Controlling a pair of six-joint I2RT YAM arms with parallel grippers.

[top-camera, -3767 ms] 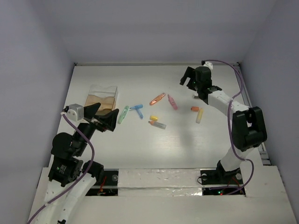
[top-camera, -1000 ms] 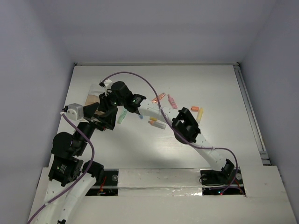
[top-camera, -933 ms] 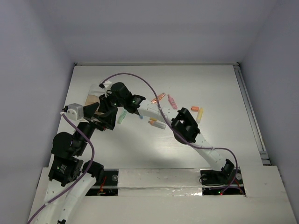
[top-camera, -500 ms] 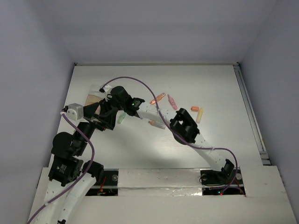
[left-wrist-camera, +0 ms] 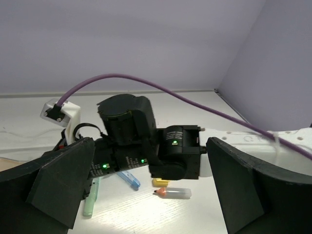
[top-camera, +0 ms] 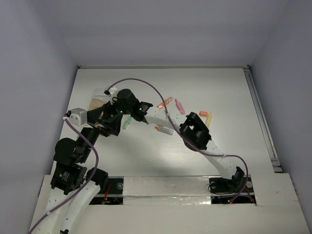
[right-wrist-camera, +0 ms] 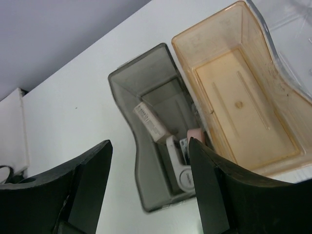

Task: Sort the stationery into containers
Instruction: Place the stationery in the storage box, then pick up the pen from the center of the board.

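Note:
My right gripper hangs open above the grey container, with nothing between its fingers. Inside that container lie a white bar, a white rounded piece and a pink piece. The tan container beside it is empty. My left gripper is open just in front of the containers, looking at the right arm's wrist. On the table lie loose stationery: a green piece, a blue one, a yellow one and a clear one with an orange tip.
More pieces lie further right: an orange highlighter, a pink one, an orange cap and a yellow piece. The right arm stretches across the table over the middle pieces. Walls close in the left, back and right.
The right gripper's jaws have narrowed over the grey container, and the wrist has shifted slightly nearer. The left arm has not moved.

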